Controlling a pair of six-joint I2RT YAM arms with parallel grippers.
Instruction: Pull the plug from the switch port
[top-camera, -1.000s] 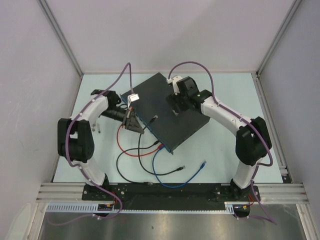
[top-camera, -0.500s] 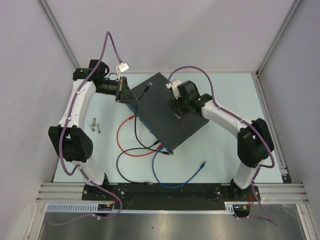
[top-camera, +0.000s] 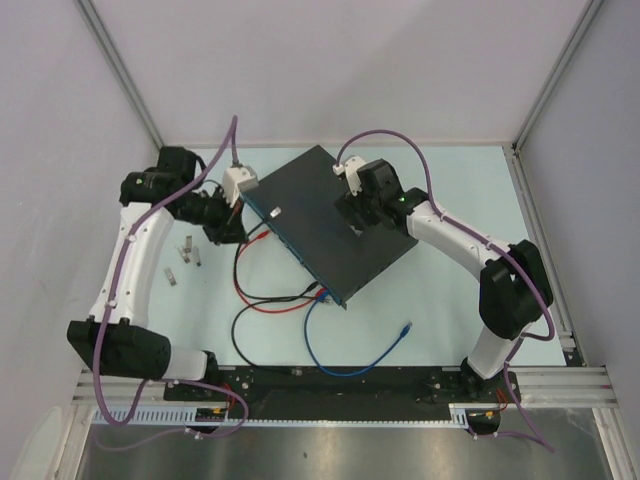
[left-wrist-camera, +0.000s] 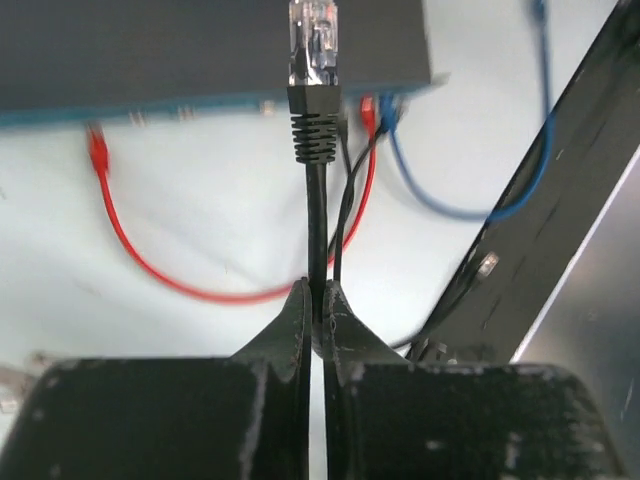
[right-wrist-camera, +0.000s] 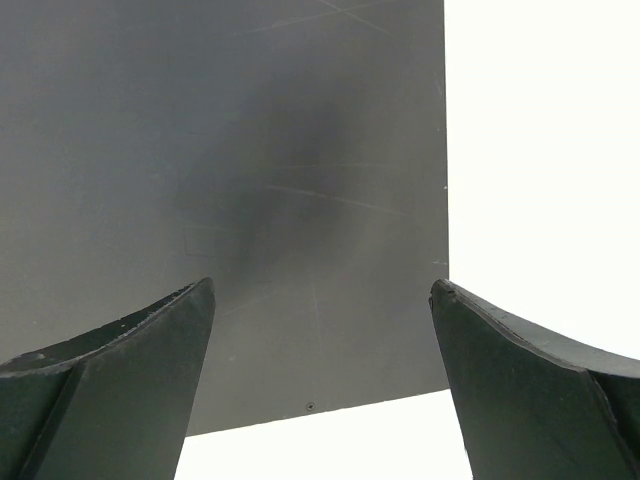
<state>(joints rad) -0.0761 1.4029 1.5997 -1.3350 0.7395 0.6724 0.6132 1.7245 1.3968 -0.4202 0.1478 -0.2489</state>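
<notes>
Top view: switch lay centre, left gripper near its socket edge, right gripper over its top; left wrist: fingers pinched the black cable, plug hung clear of the switch — pull looked done, prob. only release left; right wrist: jaws spread wide — holding nothing

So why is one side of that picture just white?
Right wrist view: the table is washed out to plain white, and a soft dark shadow sits on the switch. Left wrist view: evenly lit, the plug and its cable look clear.
</notes>
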